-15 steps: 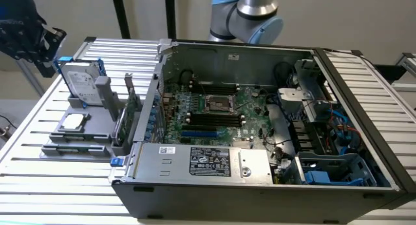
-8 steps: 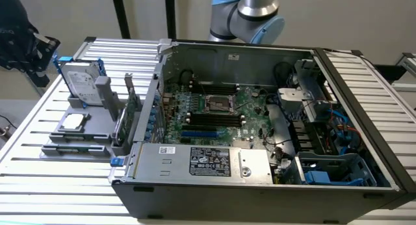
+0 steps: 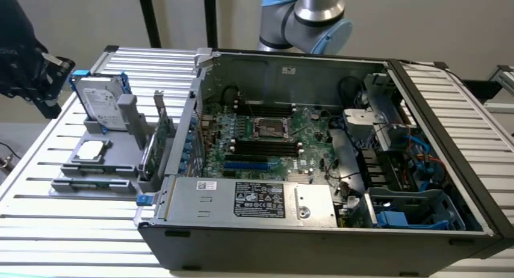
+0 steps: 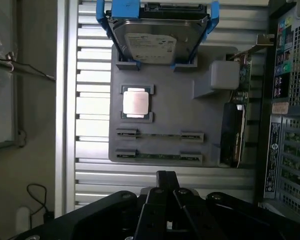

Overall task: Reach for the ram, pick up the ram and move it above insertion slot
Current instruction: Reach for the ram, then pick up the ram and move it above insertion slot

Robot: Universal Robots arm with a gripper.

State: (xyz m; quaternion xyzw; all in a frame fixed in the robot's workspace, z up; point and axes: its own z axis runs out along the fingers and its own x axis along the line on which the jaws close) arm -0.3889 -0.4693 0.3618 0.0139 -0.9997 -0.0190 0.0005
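My gripper (image 4: pixel 166 176): black fingers look pressed together, nothing pinched btwn them. Its body is cut off at the wrist view's edge, but it's well above the table. The tips sit over bare slats of the ribbed aluminium table (image 4: pixel 90 75), just off the flat grey plastic parts tray (image 4: pixel 165 95). Nearest thing on that tray is the ram (image 4: pixel 159 156), a long thin green stick standing on edge btwn two small grey clips; its chips are too small to make out. There's a second clip row just beside it, can't tell if it's loaded. Beyond that come a square silver CPU (image 4: pixel 136 102), then a silver hard drive in a blue bracket (image 4: pixel 157 40).

Exterior view: the tray sits at 9 o'clock of the open dark grey computer case (image 3: pixel 449 230), w/ the ram (image 3: pixel 90 183) approx 8 o'clock in frame, untouched. A green expansion card w/ metal bracket (image 3: pixel 161 139) stands upright btwn tray and case wall; tight there. The grey-and-blue arm joint (image 3: pixel 309 16) is at 12 o'clock behind the case, upper part cropped. The black motherboard slots (image 3: pixel 265 147) sit mid-case, open from above. A dark bulky shape (image 3: pixel 24 55) at 10 o'clock is cropped; can't ID it.
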